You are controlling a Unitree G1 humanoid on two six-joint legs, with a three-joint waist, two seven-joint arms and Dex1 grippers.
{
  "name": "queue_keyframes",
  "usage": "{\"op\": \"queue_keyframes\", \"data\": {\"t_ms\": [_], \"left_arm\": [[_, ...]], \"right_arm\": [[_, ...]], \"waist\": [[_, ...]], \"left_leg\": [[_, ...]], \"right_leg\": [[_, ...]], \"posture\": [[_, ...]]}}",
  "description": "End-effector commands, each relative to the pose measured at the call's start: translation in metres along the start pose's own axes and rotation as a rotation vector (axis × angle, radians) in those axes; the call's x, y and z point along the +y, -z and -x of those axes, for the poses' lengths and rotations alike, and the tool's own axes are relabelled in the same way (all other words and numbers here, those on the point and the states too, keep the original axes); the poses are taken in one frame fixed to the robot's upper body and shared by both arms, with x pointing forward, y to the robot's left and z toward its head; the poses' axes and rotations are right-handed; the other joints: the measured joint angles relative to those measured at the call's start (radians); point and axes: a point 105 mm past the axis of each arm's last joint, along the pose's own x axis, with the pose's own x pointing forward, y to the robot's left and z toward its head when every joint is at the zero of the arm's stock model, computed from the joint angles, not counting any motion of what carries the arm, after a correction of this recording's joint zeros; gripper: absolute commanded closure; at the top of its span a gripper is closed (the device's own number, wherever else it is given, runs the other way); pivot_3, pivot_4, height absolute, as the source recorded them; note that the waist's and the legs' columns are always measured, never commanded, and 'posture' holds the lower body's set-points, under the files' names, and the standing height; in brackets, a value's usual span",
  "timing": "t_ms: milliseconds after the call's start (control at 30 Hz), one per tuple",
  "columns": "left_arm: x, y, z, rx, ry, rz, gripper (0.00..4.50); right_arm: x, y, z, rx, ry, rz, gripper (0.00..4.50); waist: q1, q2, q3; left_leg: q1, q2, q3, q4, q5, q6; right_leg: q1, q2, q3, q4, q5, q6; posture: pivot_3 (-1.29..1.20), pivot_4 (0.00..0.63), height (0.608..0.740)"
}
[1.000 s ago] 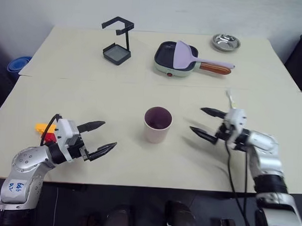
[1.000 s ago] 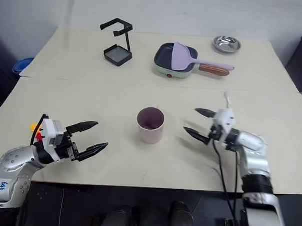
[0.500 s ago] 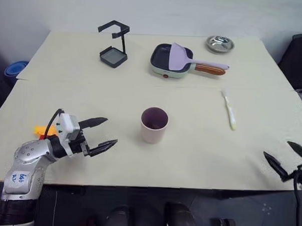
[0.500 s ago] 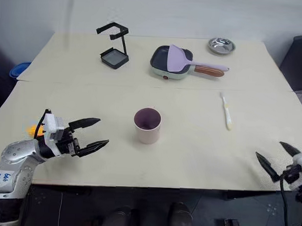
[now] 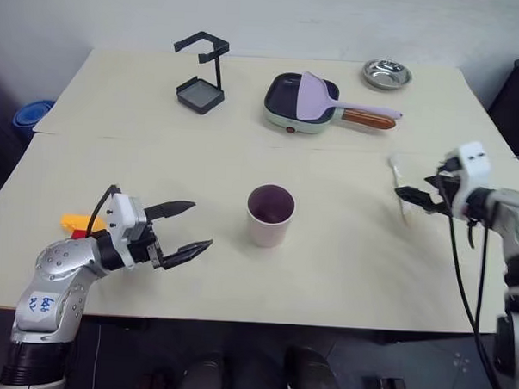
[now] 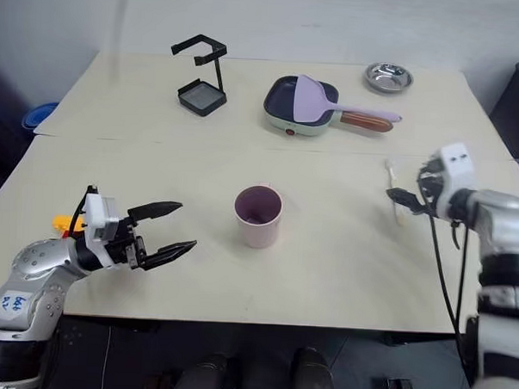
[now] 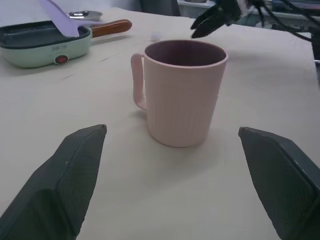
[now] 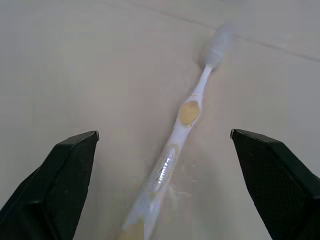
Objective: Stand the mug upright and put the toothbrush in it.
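Note:
The pale pink mug (image 5: 270, 216) stands upright mid-table, its dark inside showing and its handle (image 7: 137, 82) facing the pan. To its left my left gripper (image 5: 199, 225) is open, level and aimed at the mug, a short gap away. The white and pale-yellow toothbrush (image 8: 183, 123) lies flat on the table at the right, bristle head toward the far side. My right gripper (image 5: 423, 191) hovers open just above it, tilted down, one black finger (image 8: 56, 183) on each side of the handle. Nothing is held.
A green-rimmed frying pan (image 5: 284, 116) with a lilac spatula (image 5: 314, 95) sits at the back, a metal bowl (image 5: 387, 74) to its right and a black wire stand (image 5: 202, 80) to its left. A yellow and red object (image 5: 75, 224) lies behind my left gripper.
My right gripper left its place beside the mug, swung out to the table's near right edge, then came up over the toothbrush. The left gripper has moved slightly toward the mug.

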Motion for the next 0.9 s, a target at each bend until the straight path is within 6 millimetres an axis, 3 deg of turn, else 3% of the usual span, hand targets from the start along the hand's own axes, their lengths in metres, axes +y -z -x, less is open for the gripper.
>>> {"op": "queue_keyframes", "data": {"t_ms": [33,133,367,467,567,667,733,900], "left_arm": [[-0.010,-0.015,-0.002,-0.039,0.040,-0.057,0.00],[-0.014,-0.023,-0.003,-0.057,0.043,-0.097,0.00],[-0.033,-0.042,-0.010,-0.106,0.123,-0.050,0.00],[-0.031,-0.057,-0.014,-0.162,0.116,-0.029,0.00],[-0.020,-0.066,-0.013,-0.213,0.066,-0.002,0.00],[-0.007,-0.059,-0.005,-0.180,0.012,-0.003,0.00],[0.001,-0.052,0.002,-0.153,-0.022,0.012,0.00],[0.012,-0.032,0.015,-0.097,-0.080,0.042,0.00]], "right_arm": [[-0.011,0.012,-0.005,0.116,0.049,0.003,0.36],[-0.015,0.012,-0.011,0.166,0.086,0.031,0.93],[-0.012,0.006,-0.012,0.158,0.040,0.033,3.23],[-0.009,-0.003,-0.011,0.005,-0.027,0.032,4.23],[-0.004,-0.016,-0.009,-0.195,-0.083,-0.032,4.38],[0.029,-0.051,-0.001,-0.519,-0.307,-0.040,4.38],[0.062,-0.078,0.013,-0.771,-0.473,-0.019,4.38],[0.160,-0.101,0.032,-1.027,-0.761,0.030,4.38]], "waist": [[0.000,0.000,0.000],[-0.003,0.000,0.000],[-0.003,0.000,0.000],[-0.002,0.000,0.000],[-0.003,0.000,0.000],[-0.008,0.000,0.000],[-0.016,0.000,0.000],[-0.014,0.001,0.000]], "left_leg": [[0.000,0.000,0.000,0.000,0.000,0.000],[0.000,0.000,0.001,0.000,0.000,0.000],[0.000,0.000,0.001,0.000,0.000,0.000],[0.000,0.000,0.001,0.000,0.000,0.000],[0.001,0.000,0.000,0.000,0.000,0.000],[0.001,0.001,0.000,0.000,0.000,0.000],[0.002,0.003,0.001,-0.001,0.000,-0.002],[0.002,0.006,0.000,-0.001,0.001,-0.005]], "right_leg": [[0.000,0.000,0.000,0.000,0.000,0.000],[0.000,0.000,0.000,0.000,0.000,0.000],[0.000,0.001,0.001,0.000,0.000,0.000],[0.000,0.000,0.001,0.000,0.000,0.000],[0.001,0.001,0.001,0.000,0.000,0.000],[0.001,0.002,0.001,0.000,0.000,0.001],[0.001,0.006,0.002,0.000,0.000,0.001],[0.000,0.008,0.002,0.001,0.000,-0.001]], "posture": [[0.00,0.150,0.740],[0.00,0.150,0.740],[0.00,0.150,0.740],[0.00,0.150,0.740],[0.00,0.150,0.740],[0.00,0.150,0.740],[0.00,0.150,0.740],[0.00,0.150,0.740]]}}
